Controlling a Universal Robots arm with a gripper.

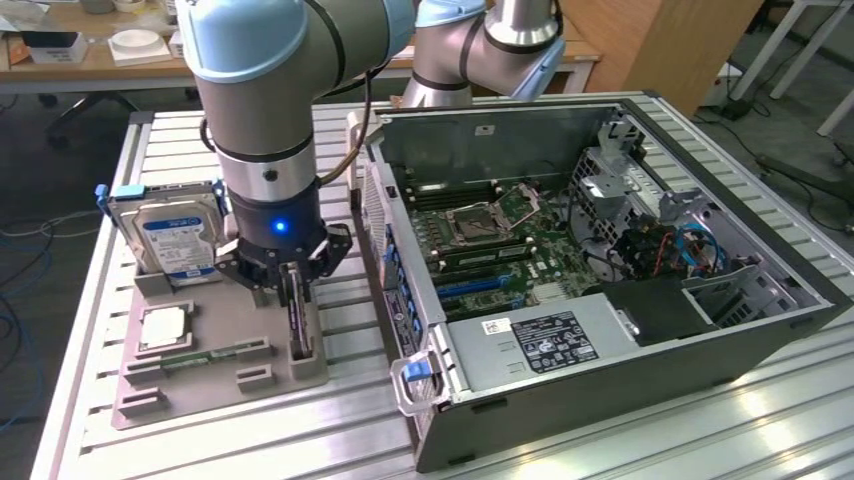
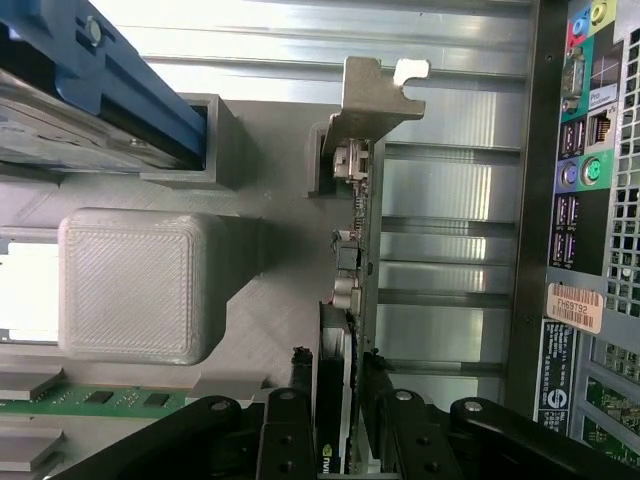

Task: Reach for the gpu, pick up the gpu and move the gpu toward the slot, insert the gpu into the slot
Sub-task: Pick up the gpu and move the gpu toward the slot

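1. At the left side of the ribbed aluminium table (image 1: 667, 440), a grey plastic holder tray (image 1: 200, 385) carries the gpu (image 2: 352, 250), a thin dark circuit card with a silver bracket, standing on edge.
2. The black gripper (image 1: 299, 300) straddles it, fingers parted.
3. Farther back in the tray stands a blue-labelled hard drive (image 1: 174, 235).

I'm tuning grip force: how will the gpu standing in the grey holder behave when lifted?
The gpu is a thin board standing on edge: probably stiff, but fragile where small parts stick out. Its metal bracket at one end, away from the gripper, may tilt it that way. Being thin, likely light.
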